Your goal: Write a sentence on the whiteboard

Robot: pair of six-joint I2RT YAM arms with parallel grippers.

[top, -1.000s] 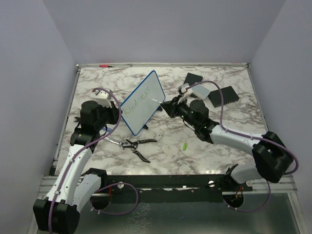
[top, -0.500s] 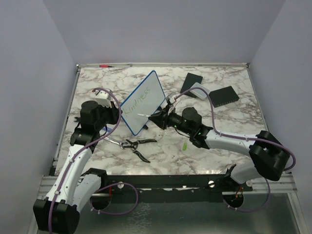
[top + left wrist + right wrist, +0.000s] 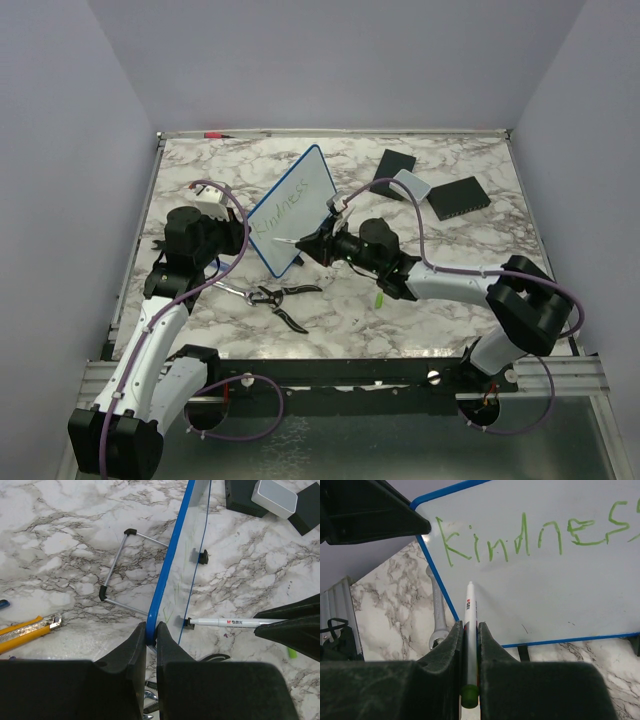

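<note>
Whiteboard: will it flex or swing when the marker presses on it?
Probably stiff: the whiteboard looks flat though the left hand pinches only its blue frame. Likely light, given that single-edge pinch. It may pivot about that grip, since it is held tilted on edge with the marker coming at one face.

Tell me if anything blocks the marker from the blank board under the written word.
Nothing visible does. The marker, in the right gripper, points at bare whiteboard below the green word; the left gripper clamps its edge off to one side.
</note>
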